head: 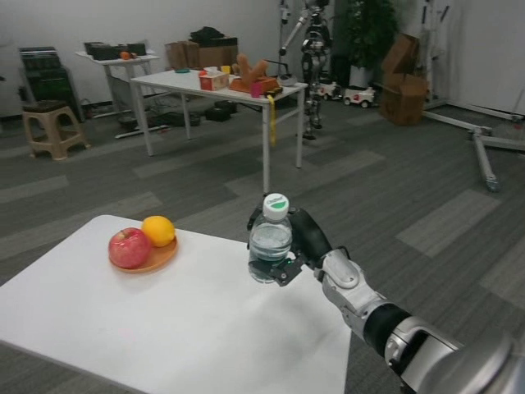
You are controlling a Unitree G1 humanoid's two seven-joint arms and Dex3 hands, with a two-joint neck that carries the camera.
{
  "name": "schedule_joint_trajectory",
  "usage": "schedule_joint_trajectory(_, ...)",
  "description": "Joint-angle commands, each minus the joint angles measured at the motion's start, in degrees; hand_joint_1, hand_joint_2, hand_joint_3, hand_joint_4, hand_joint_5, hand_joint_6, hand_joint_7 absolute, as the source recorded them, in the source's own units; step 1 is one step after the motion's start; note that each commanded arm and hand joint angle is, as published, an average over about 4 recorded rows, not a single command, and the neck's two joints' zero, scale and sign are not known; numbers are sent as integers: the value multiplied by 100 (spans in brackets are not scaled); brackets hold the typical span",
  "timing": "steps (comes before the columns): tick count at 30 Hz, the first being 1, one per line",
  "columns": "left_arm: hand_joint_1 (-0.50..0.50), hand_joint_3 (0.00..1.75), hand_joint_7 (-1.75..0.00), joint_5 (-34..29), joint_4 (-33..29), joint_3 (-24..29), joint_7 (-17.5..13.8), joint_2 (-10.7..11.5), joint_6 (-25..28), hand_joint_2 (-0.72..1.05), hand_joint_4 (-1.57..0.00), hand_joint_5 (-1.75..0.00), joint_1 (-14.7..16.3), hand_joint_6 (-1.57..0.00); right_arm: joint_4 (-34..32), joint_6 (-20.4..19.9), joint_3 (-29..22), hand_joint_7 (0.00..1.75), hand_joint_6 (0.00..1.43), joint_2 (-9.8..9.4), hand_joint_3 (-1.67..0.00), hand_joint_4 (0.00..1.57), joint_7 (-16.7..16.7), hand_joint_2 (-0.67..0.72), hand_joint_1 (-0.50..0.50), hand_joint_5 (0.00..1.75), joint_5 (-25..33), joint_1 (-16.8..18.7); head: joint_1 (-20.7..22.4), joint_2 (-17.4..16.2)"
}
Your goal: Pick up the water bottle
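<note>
A: What is your right hand [297, 243] doing?

B: You have it wrapped around the water bottle [270, 239], fingers curled across the lower front, white cap sticking up above them.

A: Is the bottle on the table [123, 328]?

B: You can't tell whether its base touches; it stands upright in the grasp, over the table's far edge.

A: Anything near the hand?

B: Off to its left, a plate [148, 262] carries an apple [129, 248] and an orange [159, 231]. Your left hand isn't visible.

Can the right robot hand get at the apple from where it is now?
Probably not as things stand: the right robot hand is wrapped around the bottle, so it's occupied. The path itself looks free, since only bare table lies between it and the apple on the plate.
</note>
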Motion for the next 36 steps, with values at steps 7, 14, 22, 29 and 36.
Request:
schedule_joint_trajectory(7, -48, 9, 0, 318, -267, 46, 16, 75, -40, -72, 0, 0, 53, 0, -423, -60, -125, 154, 76, -136, -135, 79, -208, -60, -42, 136, 54, -200, 1094, -4)
schedule_joint_trajectory(14, -48, 9, 0, 990, -471, 160, 78, 139, -31, -72, 0, 0, -103, 0, -513, -60, -99, 154, 77, -130, -135, 80, -269, -60, -42, 136, 54, -218, 975, -38)
schedule_joint_trajectory(22, -48, 9, 0, 1247, -524, 217, 82, 181, -25, -72, 0, 0, -224, 0, -579, -60, -108, 154, 80, -158, -127, 80, -296, -60, -42, 136, 54, -226, 911, -6)
schedule_joint_trajectory(29, -48, 9, 0, 1524, -548, 347, 93, 242, -31, -72, 0, 0, -431, 0, -579, -51, -94, 154, 80, -185, -127, 80, -302, -60, -42, 136, 54, -226, 903, 21)
schedule_joint_trajectory(36, -48, 9, 0, 2023, -542, 512, 124, 306, 149, -72, 0, 0, -628, 0, -577, -51, -88, 154, 80, -187, -127, 80, -304, -60, -42, 136, 54, -218, 899, 27)
